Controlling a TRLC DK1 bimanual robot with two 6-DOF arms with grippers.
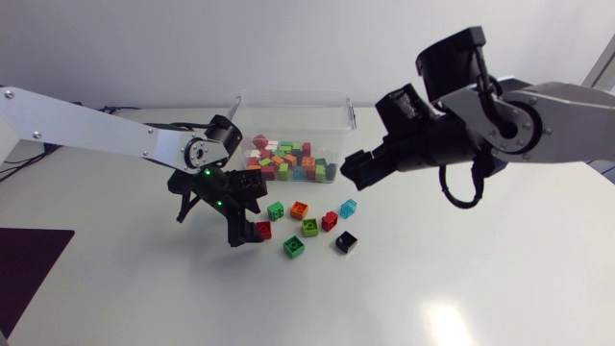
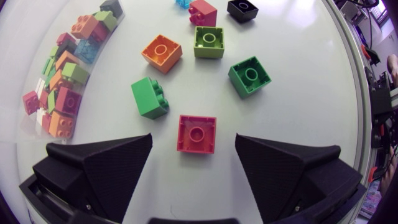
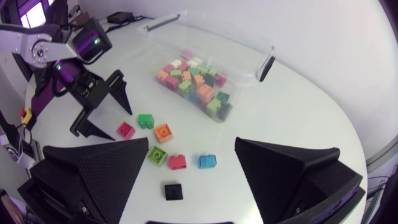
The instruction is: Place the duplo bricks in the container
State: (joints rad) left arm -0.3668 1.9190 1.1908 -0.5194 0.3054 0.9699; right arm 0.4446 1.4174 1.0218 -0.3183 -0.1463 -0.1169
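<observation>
— So why does the left gripper point(image 2: 194, 138) sit so low over that one piece?

— I judge it is lining up a pick. Its fingers stand wide apart on either side of the pink-red brick point(image 2: 197, 127), which lies flat on the table point(image 2: 298, 106), studs down. Neither finger touches it, so nothing is gripped.

— And the right gripper point(image 1: 352, 174)?

— It hangs high near the container point(image 1: 340, 110), spread open with nothing between its fingers, probably to leave the left arm room.

— Where are the other bricks?

— Many already lie in the clear container. The loose ones sit in a cluster just in front of it: a green brick point(image 2: 150, 98) on its side, an orange brick point(image 2: 161, 53), and more beyond.

— What does each camera add?

— Only the left wrist view shows the gaps between the fingers and the brick. The head view shows how high the right arm is. The right wrist view looks down into the container, but I cannot find the dark green brick point(image 2: 250, 74) there. It is likely hidden behind that gripper's own finger.
</observation>
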